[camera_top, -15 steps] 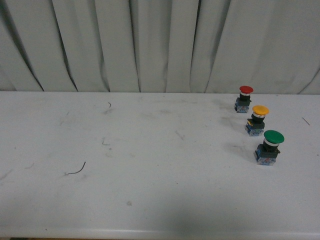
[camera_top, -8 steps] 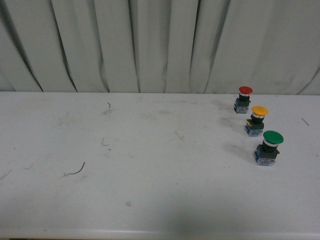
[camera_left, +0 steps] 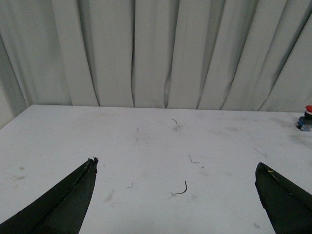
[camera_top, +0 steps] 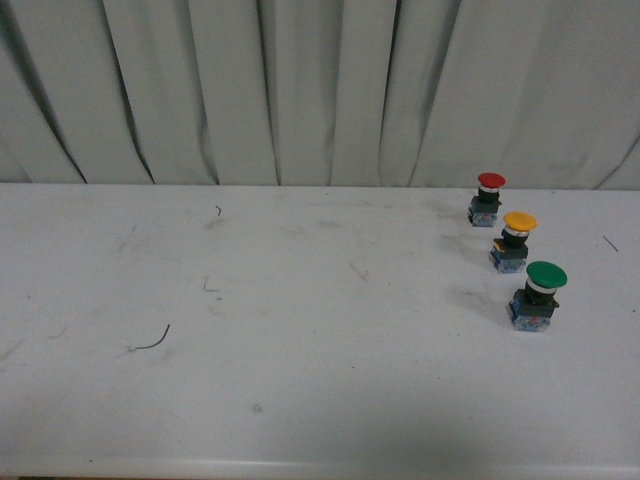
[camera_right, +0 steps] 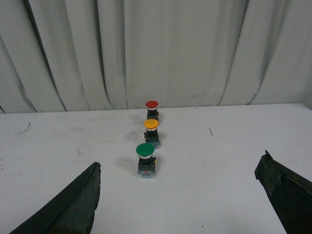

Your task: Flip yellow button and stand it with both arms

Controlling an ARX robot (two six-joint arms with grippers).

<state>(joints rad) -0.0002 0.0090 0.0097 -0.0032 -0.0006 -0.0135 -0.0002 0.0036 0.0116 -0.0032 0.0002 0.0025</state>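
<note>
The yellow button stands upright on the white table, cap up, on its blue-grey block. It is the middle one of a row of three: the red button stands just behind it, nearer the curtain, and the green button just in front of it, nearer the robot. The three stand close together but apart, none touching.

In the right wrist view the yellow button lies ahead of the right gripper, well apart from it, roughly in line with the wide gap between the fingers and beyond the green button. The right gripper's two black fingers are spread far apart and hold nothing.

The left gripper is likewise spread wide and empty. The yellow button does not show in its view; only the red button appears at the edge, far off to the side.

Neither arm shows in the front view.

The table is scuffed with faint grey marks, and a thin, curved dark strand lies on it far to the left of the yellow button. A pleated pale grey curtain hangs behind the table's far edge.
</note>
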